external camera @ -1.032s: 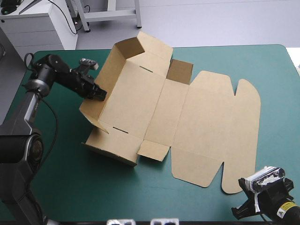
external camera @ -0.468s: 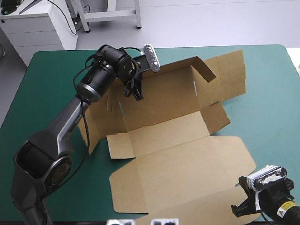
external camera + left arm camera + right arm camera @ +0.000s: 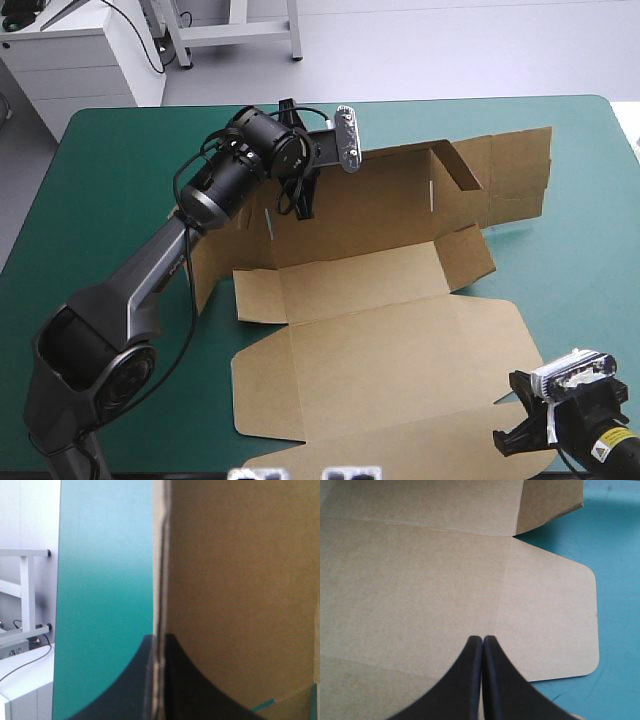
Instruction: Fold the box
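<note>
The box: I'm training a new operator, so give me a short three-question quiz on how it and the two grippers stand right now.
1. True or false: the right gripper holds a flap of the box.
2. What does the left gripper clamp? A: the edge of a raised wall at the box's far side. B: the flat panel nearest the robot. C: nothing.
3. Fill in: the large near panel lies ____ on the teal-green cover.
Key: 1 false, it is shut with nothing between its fingers; 2 A; 3 flat.
</note>
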Available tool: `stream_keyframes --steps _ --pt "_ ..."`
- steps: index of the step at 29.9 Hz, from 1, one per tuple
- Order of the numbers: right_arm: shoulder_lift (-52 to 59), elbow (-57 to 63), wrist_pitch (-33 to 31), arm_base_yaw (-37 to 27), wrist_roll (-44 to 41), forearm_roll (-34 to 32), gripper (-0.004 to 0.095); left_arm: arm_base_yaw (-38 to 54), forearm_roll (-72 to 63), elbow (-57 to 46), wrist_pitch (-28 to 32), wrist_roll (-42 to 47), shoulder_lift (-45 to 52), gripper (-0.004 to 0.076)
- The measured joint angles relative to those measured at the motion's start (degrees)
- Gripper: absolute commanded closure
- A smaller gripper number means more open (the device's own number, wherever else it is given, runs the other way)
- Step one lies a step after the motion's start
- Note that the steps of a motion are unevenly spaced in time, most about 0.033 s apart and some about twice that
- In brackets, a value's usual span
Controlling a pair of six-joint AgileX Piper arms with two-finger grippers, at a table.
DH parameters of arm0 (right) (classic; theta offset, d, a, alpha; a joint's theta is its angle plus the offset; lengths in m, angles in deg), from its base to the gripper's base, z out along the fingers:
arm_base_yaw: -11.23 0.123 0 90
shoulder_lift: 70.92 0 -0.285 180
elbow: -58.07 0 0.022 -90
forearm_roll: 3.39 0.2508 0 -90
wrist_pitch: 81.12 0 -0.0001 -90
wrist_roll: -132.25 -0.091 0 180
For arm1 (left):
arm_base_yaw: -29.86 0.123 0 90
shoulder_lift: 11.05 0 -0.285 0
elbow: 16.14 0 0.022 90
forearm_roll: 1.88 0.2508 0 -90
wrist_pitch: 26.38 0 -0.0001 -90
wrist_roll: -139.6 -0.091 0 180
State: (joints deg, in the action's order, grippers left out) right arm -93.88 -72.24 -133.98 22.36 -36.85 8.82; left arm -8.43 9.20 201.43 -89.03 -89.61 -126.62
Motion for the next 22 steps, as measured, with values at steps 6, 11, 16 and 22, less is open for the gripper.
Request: stream_keyframes --steps 6,11,16,22 --pt "0.00 0.00 1.96 0.00 -1.53 0.00 0.0928 -0.55 1.99 -7.98 8.43 -0.31 6.20 0.0733" --pt "0.00 0.00 3.83 0.00 -3.42 0.00 0.0928 -3.48 11.24 -19.57 19.41 4.29 11.95 0.0733" --pt "0.00 0.00 4.65 0.00 -4.85 0.00 0.0928 -6.33 26.50 -30.53 28.12 16.35 14.79 0.0733" --pt "0.00 0.00 5.08 0.00 -6.73 0.00 0.0926 -6.47 35.29 -38.10 32.90 25.58 15.64 0.0733"
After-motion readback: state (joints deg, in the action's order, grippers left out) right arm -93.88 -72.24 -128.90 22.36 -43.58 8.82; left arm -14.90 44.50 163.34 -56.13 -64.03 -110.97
